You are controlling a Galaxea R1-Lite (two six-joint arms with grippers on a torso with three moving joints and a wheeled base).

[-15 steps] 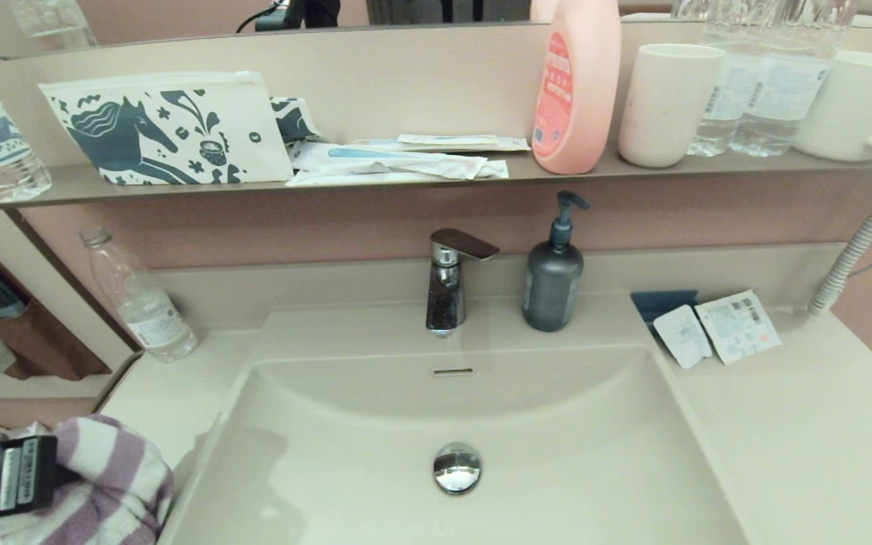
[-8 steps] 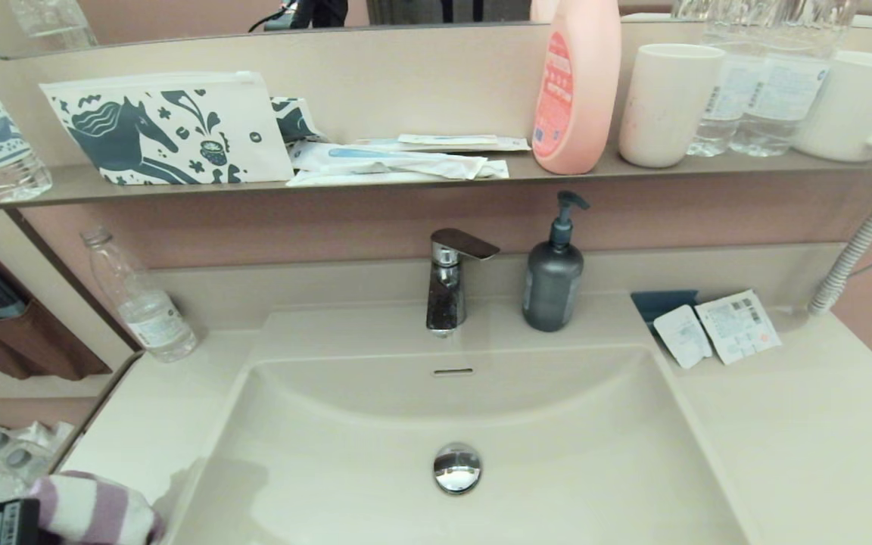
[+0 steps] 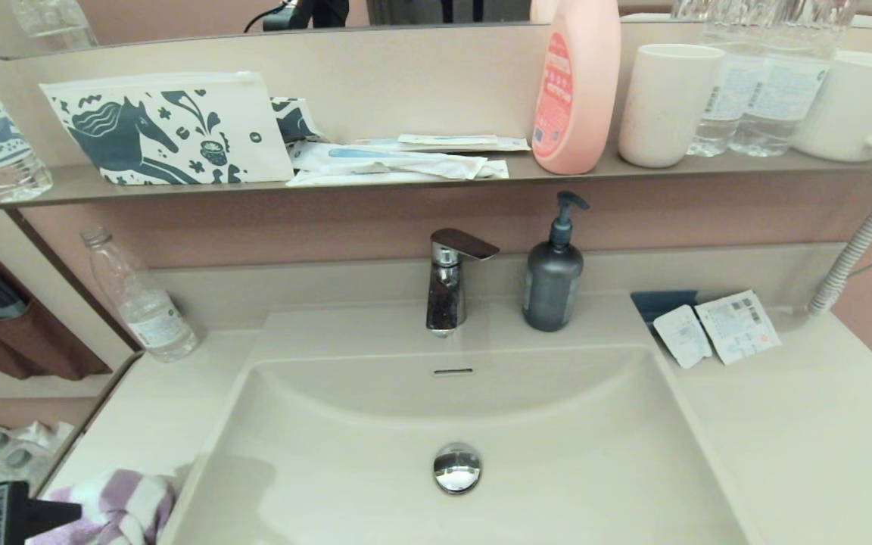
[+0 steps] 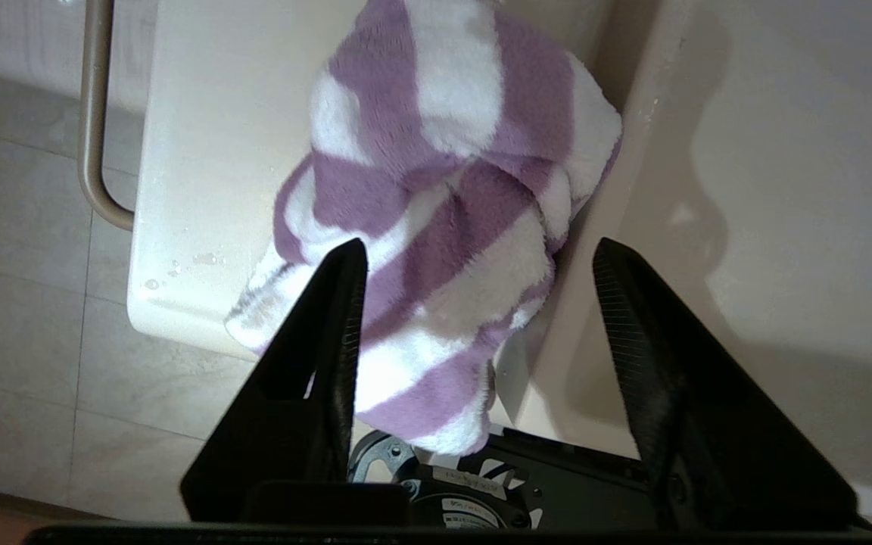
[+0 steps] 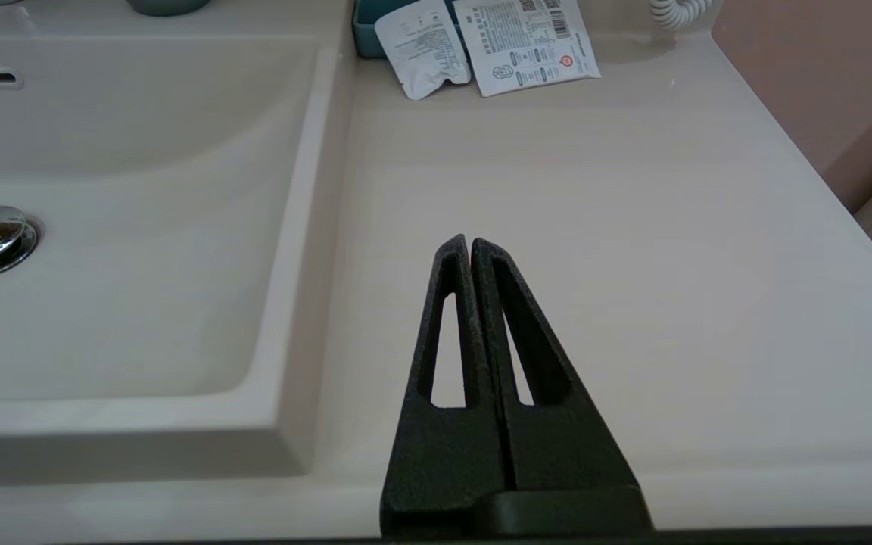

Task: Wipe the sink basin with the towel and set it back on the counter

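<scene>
The purple-and-white striped towel (image 3: 114,506) lies bunched on the counter's (image 3: 156,409) front left corner, beside the sink basin's (image 3: 572,454) left rim. In the left wrist view the towel (image 4: 436,166) rests on the counter (image 4: 209,151), with one end hanging over the front edge. My left gripper (image 4: 478,250) is open just above and in front of it, its fingers (image 4: 334,318) straddling the hanging end without pinching it. In the head view that gripper (image 3: 57,516) shows at the bottom left. My right gripper (image 5: 471,241) is shut and empty over the right counter (image 5: 633,227).
A chrome drain plug (image 3: 457,468), overflow slot (image 3: 453,372), tap (image 3: 447,284) and grey soap pump (image 3: 553,276) mark the basin's middle and back. A clear bottle (image 3: 141,303) stands back left, sachets (image 3: 716,327) back right. A shelf (image 3: 406,182) with a horse-print pouch (image 3: 167,129) hangs above.
The left gripper shifted a little at the front left corner with the towel and opened; the towel now lies on the counter. The right arm has not moved.
</scene>
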